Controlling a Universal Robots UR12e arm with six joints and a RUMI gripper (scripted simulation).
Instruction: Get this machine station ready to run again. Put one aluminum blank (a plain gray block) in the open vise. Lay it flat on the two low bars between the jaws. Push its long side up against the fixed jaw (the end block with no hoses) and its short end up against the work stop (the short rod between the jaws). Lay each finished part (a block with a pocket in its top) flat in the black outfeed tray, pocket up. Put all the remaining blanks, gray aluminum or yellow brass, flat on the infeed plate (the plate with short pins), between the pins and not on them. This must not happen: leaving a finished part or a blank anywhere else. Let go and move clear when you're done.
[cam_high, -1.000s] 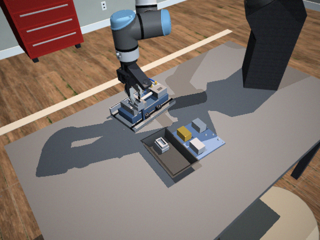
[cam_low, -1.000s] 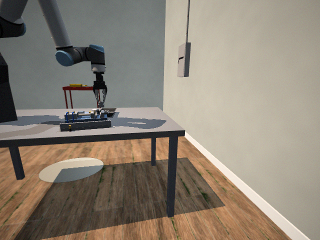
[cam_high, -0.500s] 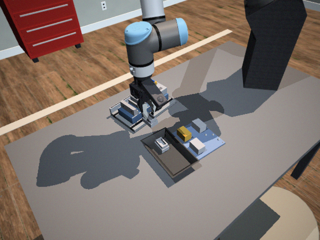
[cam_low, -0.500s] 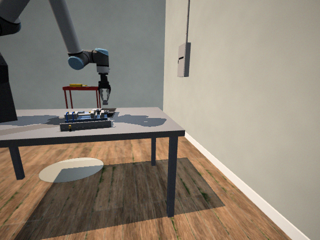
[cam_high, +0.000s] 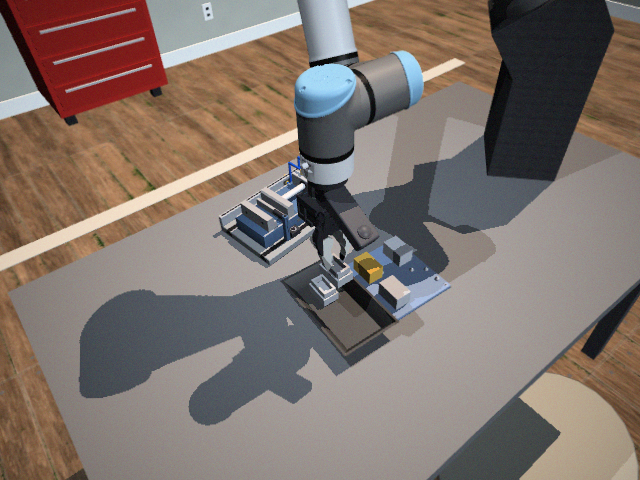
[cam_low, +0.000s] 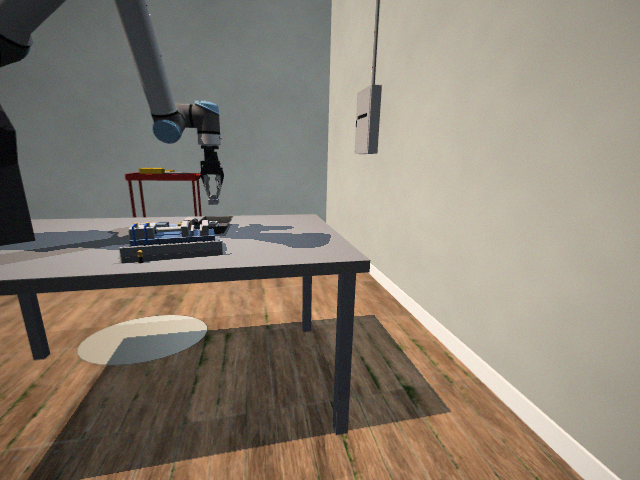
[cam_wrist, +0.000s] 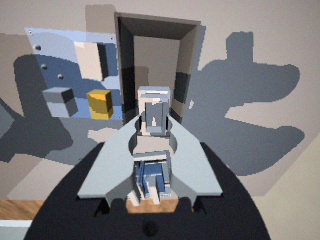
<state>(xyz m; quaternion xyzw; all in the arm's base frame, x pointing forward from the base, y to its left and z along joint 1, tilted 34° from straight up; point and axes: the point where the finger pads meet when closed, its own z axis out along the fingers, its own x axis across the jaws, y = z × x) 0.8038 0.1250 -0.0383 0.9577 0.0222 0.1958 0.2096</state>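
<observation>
My gripper (cam_high: 333, 260) is shut on a finished part (cam_high: 340, 269), a gray block with a pocket in its top. It hangs above the far end of the black outfeed tray (cam_high: 343, 310), well clear of the table in the exterior view (cam_low: 212, 198). A second finished part (cam_high: 324, 289) lies pocket up in the tray. In the wrist view the held part (cam_wrist: 154, 117) sits between my fingers over the tray (cam_wrist: 155, 60). The infeed plate (cam_high: 408, 281) holds a yellow brass blank (cam_high: 368, 267) and two gray blanks (cam_high: 398, 250) (cam_high: 394, 291). The vise (cam_high: 268, 219) stands open behind me.
The arm's dark base column (cam_high: 542, 87) stands at the table's far right. A red tool cabinet (cam_high: 85, 51) is on the floor beyond the table. The infeed plate lies right beside the tray.
</observation>
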